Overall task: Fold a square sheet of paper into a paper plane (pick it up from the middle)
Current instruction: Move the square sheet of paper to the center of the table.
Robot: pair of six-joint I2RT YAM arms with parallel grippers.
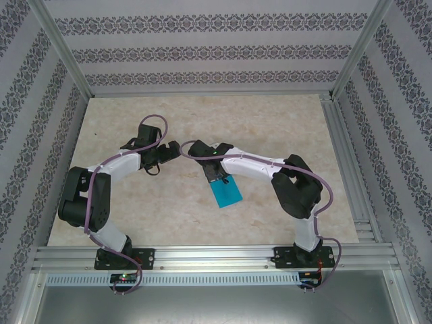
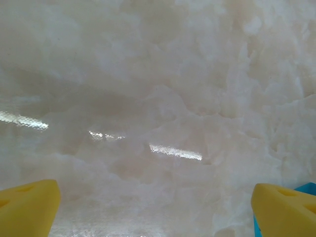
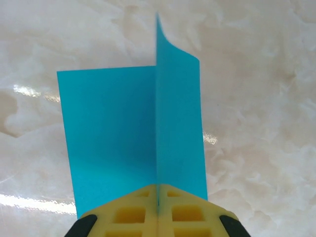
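Right wrist view, entry one: right gripper [image 3: 158,193], yellow fingers [image 3: 131,215] pressed together, pinching the near edge of the square sheet of paper [image 3: 113,133] along its midline. Teal-blue sheet; the part left of the pinch lies spread toward the table, the part at the pinch stands up as a thin ridge with its far tip curling over.

Top external view: right gripper [image 1: 214,177] near the table's middle, the sheet [image 1: 227,193] showing as a teal patch just on its near side.

Entry two: left gripper [image 1: 169,152], close beside the right one, its jaws pointing toward it. Left wrist view: left gripper [image 2: 155,210] spread wide, one yellow fingertip [image 2: 27,207] at each lower corner, nothing between them but bare tabletop; a teal sliver of the sheet [image 2: 309,188] behind the right-hand fingertip.

Surface: table [image 1: 270,121], glossy cream marble pattern with light glare streaks.

Surround: aluminium frame rail [image 1: 216,256] along the near edge, carrying both arm bases; walls [image 1: 202,54] papered in grey floral bands on three sides.
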